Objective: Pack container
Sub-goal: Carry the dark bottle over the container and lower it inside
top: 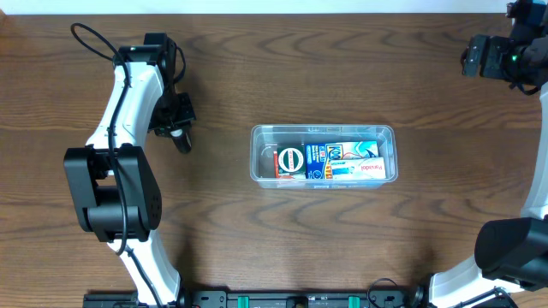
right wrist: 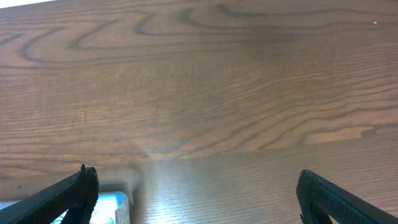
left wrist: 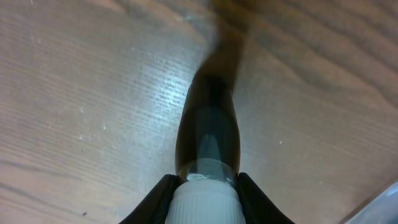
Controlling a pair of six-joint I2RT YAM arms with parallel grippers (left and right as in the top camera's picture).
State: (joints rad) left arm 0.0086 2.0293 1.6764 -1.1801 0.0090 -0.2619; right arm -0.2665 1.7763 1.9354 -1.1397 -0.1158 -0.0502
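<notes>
The clear container [top: 385,130] lies at the table's middle and holds several small boxes: a red one with a round label [top: 289,161], a blue one [top: 341,152] and a white-and-blue one [top: 360,170]. My left gripper [top: 175,127] is well to its left, shut on the white cap of a small dark bottle [top: 182,142]. In the left wrist view the jaws [left wrist: 205,179] clamp the cap and the dark bottle [left wrist: 208,124] points away over the wood. My right gripper [top: 478,56] is at the far right, open wide and empty [right wrist: 196,177].
The table [top: 257,231] is brown wood. A blue-and-white patch [right wrist: 111,208] shows at the bottom left of the right wrist view. The arm bases stand at the front left and front right edges.
</notes>
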